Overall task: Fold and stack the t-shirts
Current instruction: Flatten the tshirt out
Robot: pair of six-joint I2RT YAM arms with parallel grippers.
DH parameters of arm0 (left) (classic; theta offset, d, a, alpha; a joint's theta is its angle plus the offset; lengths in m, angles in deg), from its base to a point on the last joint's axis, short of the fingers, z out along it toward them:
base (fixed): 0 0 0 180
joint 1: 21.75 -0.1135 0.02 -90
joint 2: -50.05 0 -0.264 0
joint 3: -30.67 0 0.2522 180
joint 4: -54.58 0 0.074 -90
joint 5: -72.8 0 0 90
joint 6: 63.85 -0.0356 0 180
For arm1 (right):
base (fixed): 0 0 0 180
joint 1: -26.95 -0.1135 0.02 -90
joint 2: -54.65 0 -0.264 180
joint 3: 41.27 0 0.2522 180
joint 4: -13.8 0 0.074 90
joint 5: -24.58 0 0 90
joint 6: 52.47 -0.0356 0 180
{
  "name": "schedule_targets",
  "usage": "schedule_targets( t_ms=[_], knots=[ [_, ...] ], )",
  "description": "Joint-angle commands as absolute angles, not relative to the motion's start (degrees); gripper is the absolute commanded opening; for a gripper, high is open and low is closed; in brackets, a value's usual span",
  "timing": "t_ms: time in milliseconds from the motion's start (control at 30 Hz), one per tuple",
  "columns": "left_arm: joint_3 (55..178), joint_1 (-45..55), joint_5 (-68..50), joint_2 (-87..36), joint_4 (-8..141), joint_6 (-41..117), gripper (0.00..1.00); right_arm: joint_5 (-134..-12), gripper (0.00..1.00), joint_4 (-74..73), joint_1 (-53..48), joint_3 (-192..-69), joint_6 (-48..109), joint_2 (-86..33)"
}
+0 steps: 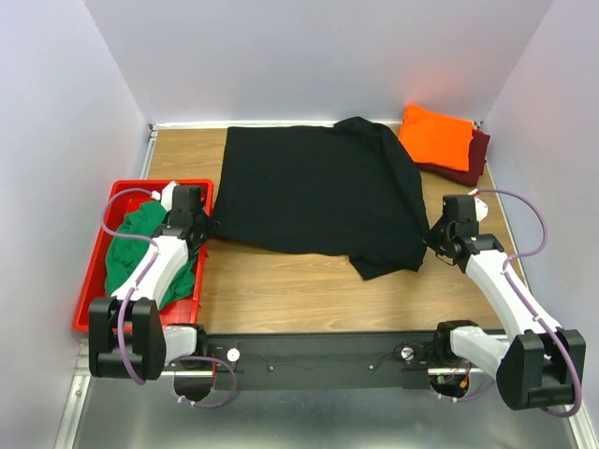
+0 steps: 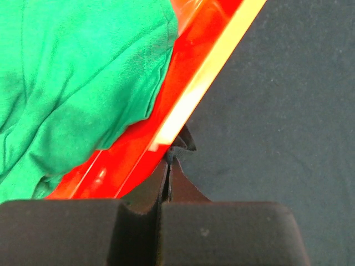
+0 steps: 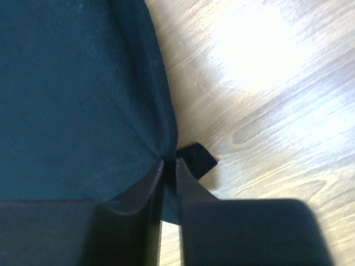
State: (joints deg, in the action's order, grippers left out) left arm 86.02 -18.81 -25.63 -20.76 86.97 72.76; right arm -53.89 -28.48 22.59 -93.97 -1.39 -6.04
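Pale walls close in a wooden table (image 1: 281, 290), and most of its far half lies under the black t-shirt (image 1: 318, 192), spread fairly flat with its near right corner hanging down toward me in a loose flap. That is the biggest thing on the wood, and both of my hands are at its edges.

Off to my left sits the red tray (image 1: 94, 271), just beside the black shirt's left edge. The green t-shirt (image 1: 126, 257) is heaped inside it, crumpled, and partly hidden under my left arm (image 1: 154, 267). In the far right corner the orange t-shirt (image 1: 435, 138) lies folded on top of the maroon t-shirt (image 1: 473, 159), whose edge shows along the right and near sides.

My left gripper (image 2: 170, 160) is at the black shirt's near left corner, right against the tray's rim. Its fingers (image 2: 188, 191) are pressed together, with a small pucker of black cloth pinched at the tips.

My right gripper (image 3: 169, 162) is low at the shirt's right edge, over bare wood. Its fingers (image 3: 194, 188) stand a narrow slit apart, the hem runs into that slit, and the creases in the cloth meet there. A small black tab pokes out beside the tip. I cannot tell whether those fingers are gripping the hem or only lie around it.
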Motion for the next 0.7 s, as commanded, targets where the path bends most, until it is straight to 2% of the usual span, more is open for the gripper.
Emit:
schedule_targets(
  t_ms=[0,67,100,200,467,667],
  knots=[
    [84.6,-19.38,-28.01,-17.98,88.29,72.74,0.0,-52.5,0.37,-31.6,23.17,-93.44,-2.73,-5.03],
    [84.34,-19.38,-27.23,-18.06,87.85,72.3,0.0,-52.76,0.5,-31.6,23.17,-93.7,-2.82,-5.73],
    [84.25,-19.38,-26.7,-18.5,87.15,71.95,0.0,-53.11,0.59,-31.6,23.08,-94.31,-2.64,-5.99],
    [84.16,-19.38,-25.38,-19.29,86.45,71.59,0.0,-55.65,0.63,-31.6,23.17,-95.1,-1.68,-6.35],
    [84.16,-19.38,-23.88,-20.09,84.51,71.33,0.0,-63.83,0.61,-30.46,21.24,-88.88,-4.39,-4.68],
    [84.34,-19.38,-22.3,-21.84,83.19,70.98,0.0,-55.51,0.59,-28.1,20.0,-88.85,-6.59,-6.78]
  ],
)
